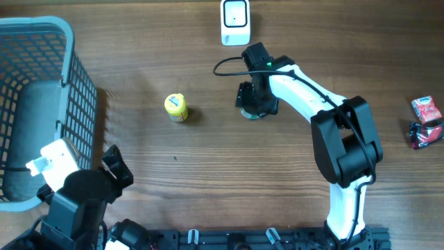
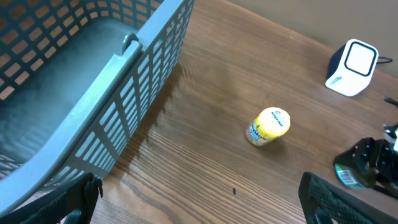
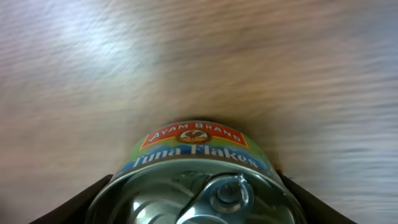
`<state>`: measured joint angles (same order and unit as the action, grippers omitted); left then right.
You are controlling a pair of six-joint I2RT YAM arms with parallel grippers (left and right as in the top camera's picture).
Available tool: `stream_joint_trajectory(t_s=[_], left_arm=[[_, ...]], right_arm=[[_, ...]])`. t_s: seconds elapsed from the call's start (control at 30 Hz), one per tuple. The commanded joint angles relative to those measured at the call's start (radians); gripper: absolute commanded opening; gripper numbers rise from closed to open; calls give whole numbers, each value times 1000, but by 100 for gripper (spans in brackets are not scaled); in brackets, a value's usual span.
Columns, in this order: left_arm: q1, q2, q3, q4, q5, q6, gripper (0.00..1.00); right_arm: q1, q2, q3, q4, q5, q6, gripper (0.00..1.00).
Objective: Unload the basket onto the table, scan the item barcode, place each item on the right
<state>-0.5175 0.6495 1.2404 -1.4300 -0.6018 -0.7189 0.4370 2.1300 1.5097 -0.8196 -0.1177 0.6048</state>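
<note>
A tuna can (image 3: 198, 177) with a pull-tab lid and an orange, green and blue label lies in mid-table, mostly covered from above (image 1: 250, 114). My right gripper (image 3: 196, 202) is shut on it, a dark finger (image 3: 84, 204) pressed against each side; from overhead the gripper (image 1: 254, 103) stands straight over the can. No barcode shows on the can. The white scanner (image 1: 235, 21) stands at the table's far edge, just beyond the right gripper, and also shows in the left wrist view (image 2: 352, 66). My left gripper (image 2: 199, 208) hangs open and empty over bare wood at the near left (image 1: 83, 182).
A small yellow bottle (image 1: 176, 107) stands upright left of the can, also seen from the left wrist (image 2: 268, 126). A blue-grey mesh basket (image 1: 69, 43) fills the left end. A red packet (image 1: 426, 109) and a dark item (image 1: 424, 135) sit at the right edge.
</note>
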Motion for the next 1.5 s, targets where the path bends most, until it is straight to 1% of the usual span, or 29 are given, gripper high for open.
stream_joint_trajectory(t_s=[0.0,0.07,0.17,0.27,0.37,0.43,0.63,0.83,0.9,1.03,1.1,1.13,1.17,1.2,1.27,1.33,1.43,1.47], left_arm=[[-4,0,-8,-1,11,0,100],[-4,0,-8,-1,11,0,100],[-4,0,-9,-1,11,0,100],[-4,0,-23,0,11,0,100],[-4,0,-40,4,11,0,100],[-4,0,-40,4,11,0,100],[-4,0,-40,4,11,0,100],[-4,0,-40,4,10,0,100],[-4,0,-40,5,10,0,100],[-4,0,-40,4,10,0,100],[-4,0,-40,3,10,0,100],[-4,0,-40,3,10,0,100],[-4,0,-40,4,10,0,100],[-4,0,-40,4,10,0,100],[-4,0,-40,3,10,0,100],[-4,0,-40,4,10,0,100],[-4,1,-44,4,10,0,100],[-4,1,-44,4,10,0,100]], right_arm=[[13,71,-36,-55,-288,-71,64],[13,71,-36,-92,-343,-111,63],[13,71,-34,-148,-374,-153,63],[13,71,-34,-169,-471,-224,63],[13,71,-34,-178,-501,-256,63],[13,71,-34,-203,-563,-308,60],[13,70,-34,-257,-573,-318,59],[13,69,-26,-247,-572,-317,59],[13,69,10,-212,-573,-313,59],[13,69,160,-233,-572,-311,58],[12,69,235,-232,-539,-317,58],[11,69,279,-219,-465,-319,59],[11,69,320,-189,-348,-323,59],[11,69,356,-126,-214,-362,59],[11,69,364,-29,-116,-406,59],[11,72,364,136,-10,-488,59],[11,72,362,305,83,-605,60],[11,74,359,399,119,-652,60]])
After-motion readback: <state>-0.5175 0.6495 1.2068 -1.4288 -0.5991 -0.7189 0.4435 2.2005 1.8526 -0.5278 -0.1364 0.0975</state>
